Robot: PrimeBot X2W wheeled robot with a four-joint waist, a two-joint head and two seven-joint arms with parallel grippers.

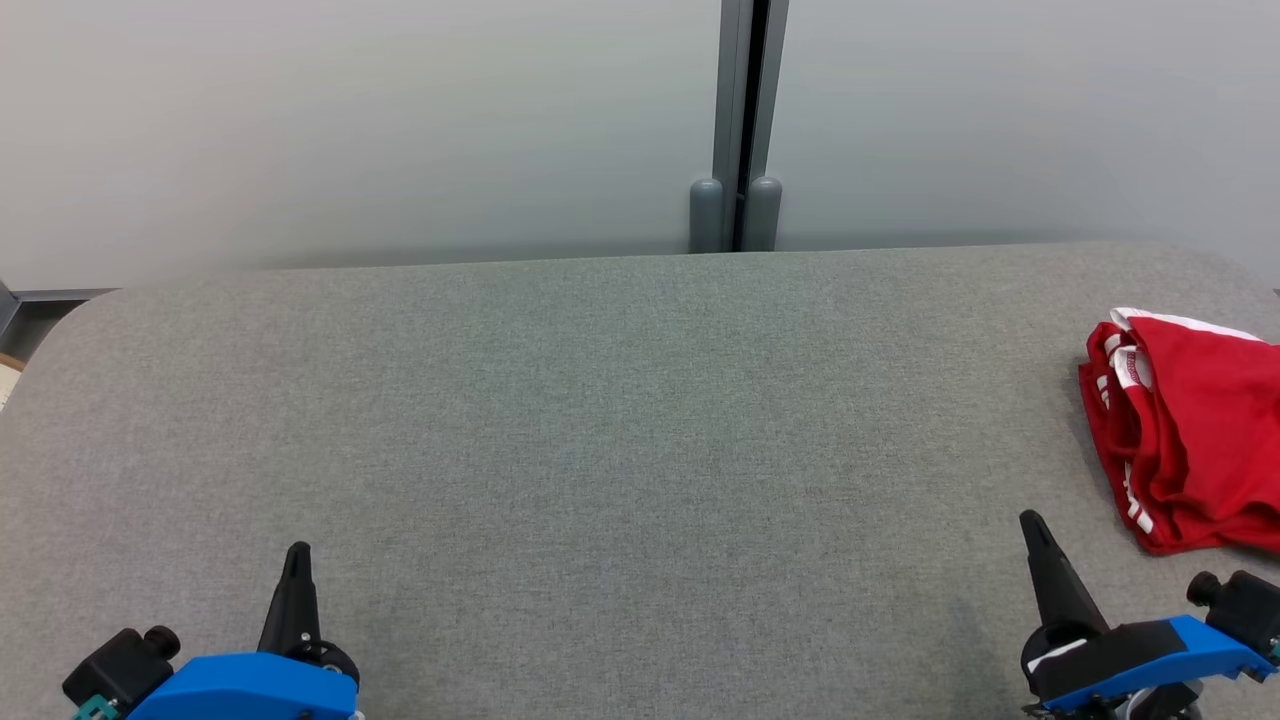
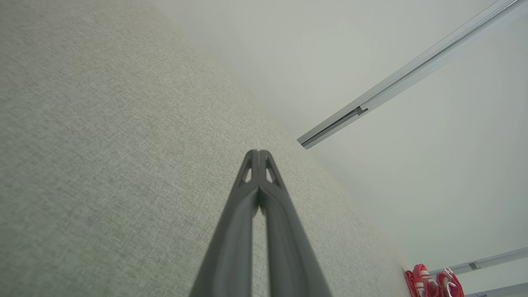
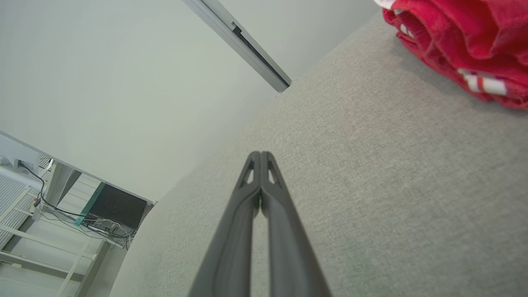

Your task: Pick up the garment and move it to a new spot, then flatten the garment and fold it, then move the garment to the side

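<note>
A red garment (image 1: 1190, 430) with white trim lies folded in a compact bundle at the right edge of the grey fabric table (image 1: 620, 420). The same garment (image 3: 466, 37) fills the upper right corner of the right wrist view and shows small and far off as the garment (image 2: 433, 282) in the left wrist view. My left gripper (image 1: 297, 552) rests at the lower left, shut and empty, its fingertips (image 2: 259, 153) pressed together. My right gripper (image 1: 1030, 522) sits at the lower right, shut and empty, a short way in front of and left of the garment, its tips (image 3: 260, 154) touching each other.
A pale wall with a grey vertical post (image 1: 745, 120) stands behind the table's far edge. Off the table's left end are a dark box (image 3: 117, 204), cables and white shelving on the floor. The table's corners are rounded.
</note>
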